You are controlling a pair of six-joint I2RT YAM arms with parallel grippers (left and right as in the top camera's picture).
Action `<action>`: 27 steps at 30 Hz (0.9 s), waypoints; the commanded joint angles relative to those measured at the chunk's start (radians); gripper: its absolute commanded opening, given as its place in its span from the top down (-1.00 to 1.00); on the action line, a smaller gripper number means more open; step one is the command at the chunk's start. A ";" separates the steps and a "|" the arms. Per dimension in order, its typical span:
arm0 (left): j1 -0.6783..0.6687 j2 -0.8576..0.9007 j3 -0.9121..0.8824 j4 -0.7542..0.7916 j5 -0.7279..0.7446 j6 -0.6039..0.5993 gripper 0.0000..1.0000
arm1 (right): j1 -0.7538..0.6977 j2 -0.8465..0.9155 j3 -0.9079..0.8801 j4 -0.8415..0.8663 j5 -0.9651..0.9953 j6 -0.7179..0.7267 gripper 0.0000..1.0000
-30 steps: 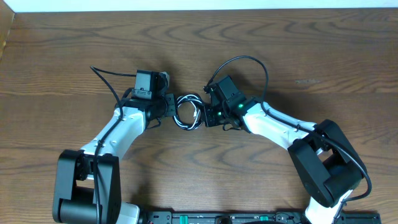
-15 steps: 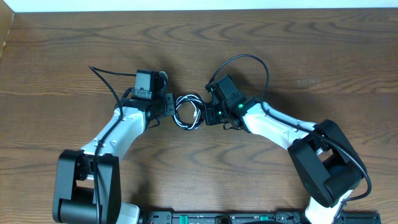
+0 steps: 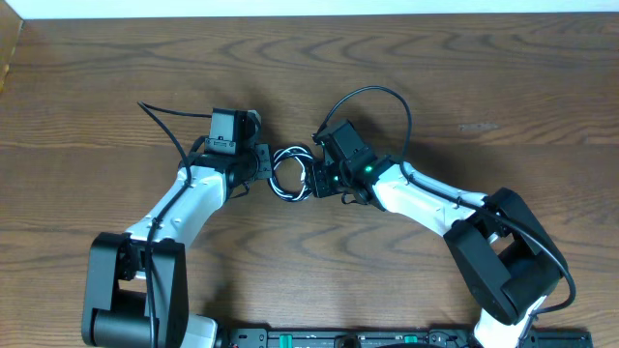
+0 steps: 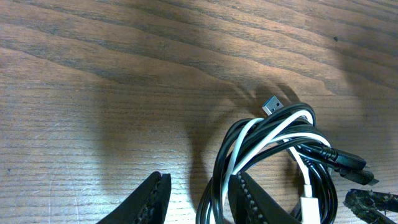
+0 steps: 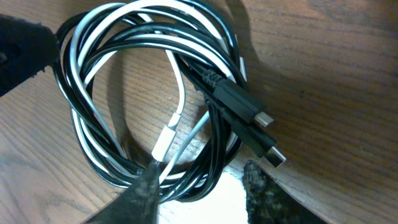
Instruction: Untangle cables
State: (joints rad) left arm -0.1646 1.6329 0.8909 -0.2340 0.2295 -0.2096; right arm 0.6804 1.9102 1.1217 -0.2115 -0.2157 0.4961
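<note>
Cables point(image 3: 292, 172), one black and one white, lie wound together in a small tangled ring between the two grippers. Around the near side of that ring the left gripper point(image 4: 198, 186) has its jaws parted. Strands of the black cable point(image 4: 214, 163) run down through the gap, close against one finger, with bare wood showing beside the other, so nothing is clamped. At the opposite edge the right gripper point(image 5: 200, 180) is likewise released, its fingers apart, one fingertip over the strands and the other clear of them. The white cable point(image 5: 179, 93) loops in and out of the black one, and its white connector point(image 5: 166, 138) lies inside the ring. Two black plug ends point(image 5: 258, 134) sit side by side near the right gripper, and a silver plug point(image 4: 272, 104) pokes out at the far side. Everything rests on the wooden table point(image 3: 484, 87).
</note>
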 commanded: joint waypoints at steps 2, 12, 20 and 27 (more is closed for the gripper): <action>-0.001 0.014 -0.020 0.001 -0.013 0.005 0.28 | 0.004 0.006 -0.005 -0.007 0.008 0.004 0.38; -0.001 0.014 -0.022 0.001 -0.014 0.005 0.28 | -0.013 0.006 -0.005 -0.015 0.036 0.004 -0.13; -0.001 0.014 -0.022 0.001 -0.013 0.005 0.26 | -0.003 0.006 -0.005 -0.010 0.087 0.005 -0.28; -0.001 0.014 -0.022 0.001 -0.013 0.005 0.15 | 0.023 0.007 -0.005 0.005 0.121 0.004 -0.25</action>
State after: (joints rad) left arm -0.1650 1.6329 0.8810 -0.2340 0.2295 -0.2092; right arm 0.6842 1.9102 1.1217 -0.2134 -0.1276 0.4973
